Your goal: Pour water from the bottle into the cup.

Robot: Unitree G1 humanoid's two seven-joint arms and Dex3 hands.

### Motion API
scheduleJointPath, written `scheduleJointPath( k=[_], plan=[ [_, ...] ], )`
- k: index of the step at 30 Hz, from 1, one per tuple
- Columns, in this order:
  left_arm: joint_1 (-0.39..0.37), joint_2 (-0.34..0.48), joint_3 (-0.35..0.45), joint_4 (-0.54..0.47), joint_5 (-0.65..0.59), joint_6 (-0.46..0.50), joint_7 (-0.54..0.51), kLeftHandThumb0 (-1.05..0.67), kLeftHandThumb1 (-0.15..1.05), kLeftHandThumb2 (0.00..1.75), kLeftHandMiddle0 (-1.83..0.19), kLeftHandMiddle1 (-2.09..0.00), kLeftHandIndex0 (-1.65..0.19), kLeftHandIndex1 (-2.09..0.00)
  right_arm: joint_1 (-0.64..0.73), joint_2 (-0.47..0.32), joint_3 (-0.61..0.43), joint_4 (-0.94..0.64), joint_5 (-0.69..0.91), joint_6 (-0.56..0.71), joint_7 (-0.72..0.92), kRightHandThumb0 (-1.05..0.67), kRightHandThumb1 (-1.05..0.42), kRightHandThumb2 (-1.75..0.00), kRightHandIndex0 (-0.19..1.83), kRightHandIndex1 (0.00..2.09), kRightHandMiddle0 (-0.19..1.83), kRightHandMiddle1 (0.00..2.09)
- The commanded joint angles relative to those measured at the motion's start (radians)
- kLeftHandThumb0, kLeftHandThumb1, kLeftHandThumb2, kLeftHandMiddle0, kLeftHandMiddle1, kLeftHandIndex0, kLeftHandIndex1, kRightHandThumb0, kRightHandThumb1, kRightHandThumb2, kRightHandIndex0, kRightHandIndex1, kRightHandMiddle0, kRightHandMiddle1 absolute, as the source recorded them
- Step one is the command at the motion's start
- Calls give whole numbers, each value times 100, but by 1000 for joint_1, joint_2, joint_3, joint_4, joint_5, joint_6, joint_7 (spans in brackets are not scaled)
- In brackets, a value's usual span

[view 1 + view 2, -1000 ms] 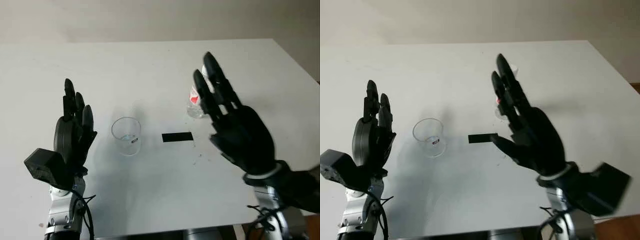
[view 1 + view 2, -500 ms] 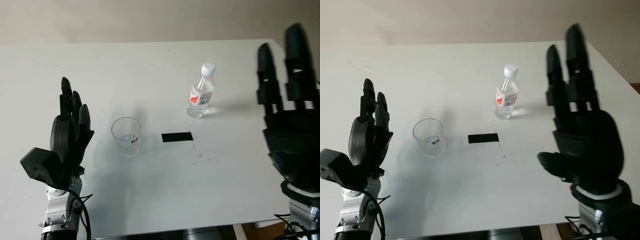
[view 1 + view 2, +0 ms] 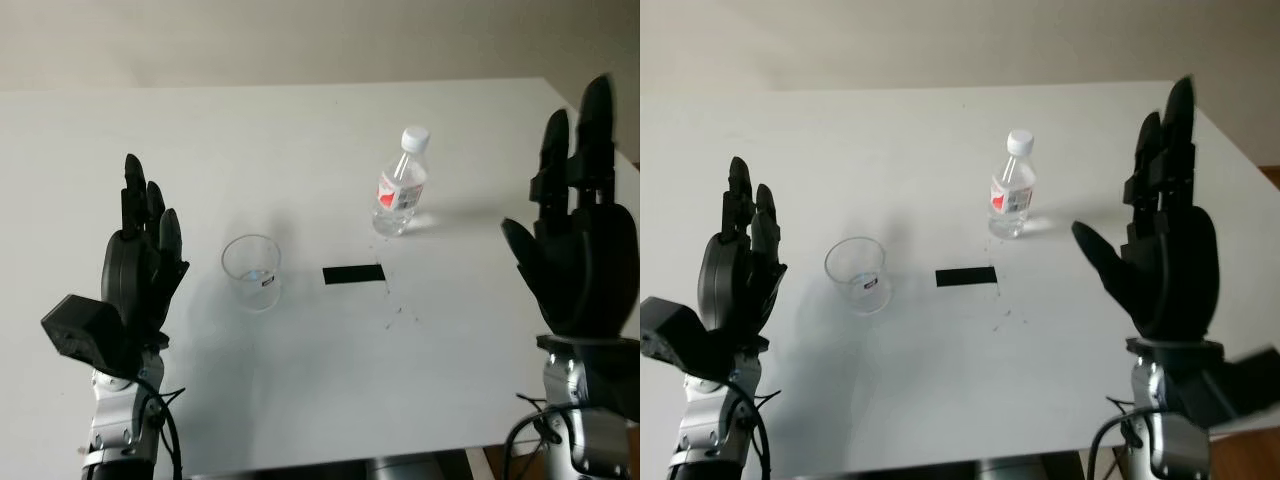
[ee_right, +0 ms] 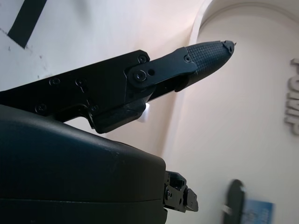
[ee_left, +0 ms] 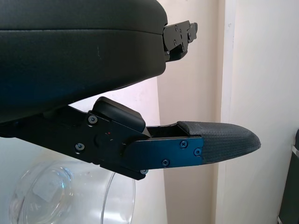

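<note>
White table (image 3: 300, 130): bears all items below.

Bottle (image 3: 402, 184): clear plastic, white cap on, upright, right of centre toward the far side. Its label is red and white; I cannot read the print.

Cup (image 3: 251, 272): clear, upright, left of centre, well apart from the bottle. A small dark mark sits on its wall, illegible.

Black tape strip (image 3: 353, 273): flat on the table, between cup and bottle, nearer me.

My left hand (image 3: 142, 270): released, raised at the near left, beside the cup, grasping nothing.

My right hand (image 3: 578, 240): released, raised at the near right, apart from the bottle, grasping nothing.
</note>
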Motion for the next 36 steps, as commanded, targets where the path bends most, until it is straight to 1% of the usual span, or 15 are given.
scheduleJointPath(
  k=[1,2,6,7,10,15,20,23,26,31,36],
  plan=[
    [-11,3,0,-3,2,-4,0,-96,105,53,16,0,19,0,-48,-4,3,52,7,26,-1,-90,-104,-5,-19,0,-19,0],
    [-11,2,0,-2,3,-4,0,-96,105,53,16,0,19,0,-68,-7,6,85,9,28,7,-91,-103,-5,-19,0,-19,0],
    [-11,3,1,-1,3,-4,0,-96,105,53,16,0,19,0,-137,-20,13,207,11,31,45,-87,-103,-5,-19,0,-19,0],
    [-11,3,1,-1,3,-3,0,-96,105,53,16,0,19,0,-145,-20,12,223,9,27,49,-87,-103,-5,-19,0,-19,0],
    [-11,6,0,4,6,-17,-4,-95,105,54,17,0,19,0,-207,-9,13,340,5,5,56,-85,-101,-4,-19,0,-19,0],
    [-7,5,-1,2,4,-10,-6,-97,105,54,19,0,19,0,-271,2,14,476,-18,2,21,-88,-97,-4,-19,0,-19,0],
    [-6,-1,-1,3,-1,-15,-5,-97,105,53,19,0,19,0,-331,-13,20,602,-54,-4,-6,-88,-95,-4,-19,0,-19,0],
    [-2,-2,-1,1,0,-12,-3,-97,105,52,19,0,19,0,-370,-23,20,687,-71,-33,-7,-88,-94,-5,-19,0,-19,0],
    [1,-3,0,-4,-1,-7,0,-97,105,53,18,0,19,0,-390,-21,15,722,-72,-51,-6,-90,-94,-5,-19,0,-19,0],
    [2,1,1,-5,-1,-8,-2,-96,105,54,18,0,19,0,-408,-19,5,754,-42,-67,30,-89,-93,-5,-19,0,-19,0],
    [0,-1,2,-1,-2,-7,-1,-96,105,54,18,0,19,0,-439,-40,20,799,-75,-73,31,-91,-94,-5,-19,0,-19,0]
  ],
)
